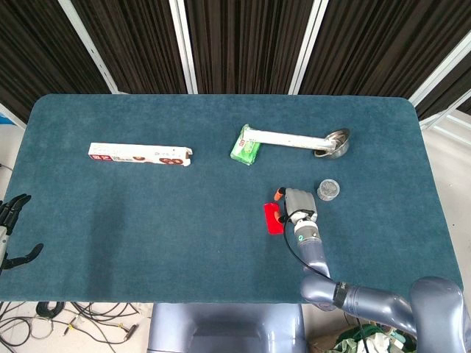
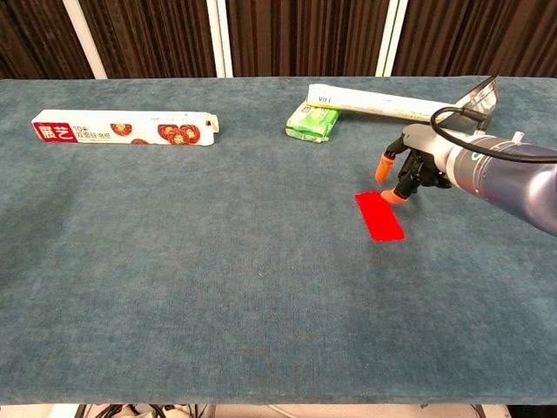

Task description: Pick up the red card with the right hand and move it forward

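The right arm reaches in from the near right corner of the counter (image 1: 110, 243), forearm running up toward the middle, and the right hand (image 2: 419, 165) hangs low over the blue cloth with its fingers (image 2: 384, 165) pointed down and toward the robot's left. The orange-tipped fingers are partly spread and hold nothing — one tip sits at or just above the far right corner of the red card (image 2: 379, 215), though real contact cannot be told from either view.

The red card lies flat on the counter, right of centre, its long side angled slightly, just to the left of the hand in the head view. Ahead of it, toward the far edge, the cloth is bare for a stretch before the green packet (image 1: 246, 145) and a long white box (image 1: 309, 140), whose one end rests on the packet and whose other end rests on a metal bowl to the right. A small round tin (image 1: 328, 190) sits just beyond the hand on its right side, near but apart.

Well off to the left lies a long white and red box (image 1: 140, 154), with wide open cloth between it and the card. The left hand (image 1: 13, 220) shows only at the left border of the head view — off the counter, dark fingers apart, holding nothing.
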Robot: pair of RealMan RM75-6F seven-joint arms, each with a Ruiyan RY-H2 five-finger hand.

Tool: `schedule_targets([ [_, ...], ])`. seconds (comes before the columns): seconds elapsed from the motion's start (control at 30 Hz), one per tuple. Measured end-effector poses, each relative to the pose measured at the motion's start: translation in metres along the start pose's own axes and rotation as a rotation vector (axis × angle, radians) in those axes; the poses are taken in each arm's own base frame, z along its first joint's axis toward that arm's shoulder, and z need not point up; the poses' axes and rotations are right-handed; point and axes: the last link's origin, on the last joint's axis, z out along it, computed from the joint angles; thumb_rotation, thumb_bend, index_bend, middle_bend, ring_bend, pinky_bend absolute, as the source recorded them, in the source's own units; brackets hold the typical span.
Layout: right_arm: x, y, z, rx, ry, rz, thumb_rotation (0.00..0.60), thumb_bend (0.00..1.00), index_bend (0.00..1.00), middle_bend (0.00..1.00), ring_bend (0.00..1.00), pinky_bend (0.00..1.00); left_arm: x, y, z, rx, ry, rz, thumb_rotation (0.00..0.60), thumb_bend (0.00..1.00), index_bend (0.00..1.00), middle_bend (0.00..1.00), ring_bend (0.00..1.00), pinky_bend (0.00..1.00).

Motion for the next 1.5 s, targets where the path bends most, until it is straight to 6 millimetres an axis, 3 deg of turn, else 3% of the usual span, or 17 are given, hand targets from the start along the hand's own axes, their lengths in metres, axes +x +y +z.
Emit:
schedule_targets([
  [1.5,-0.011,0.007,0.004,-0.016,-0.027,0.006,0.6,0.36,0.42,0.83,0.91,0.88,0.0,0.0,-0.001,0.001,0.0,0.008,0.6,0.27,0.07,0.06,0.09,0.04],
])
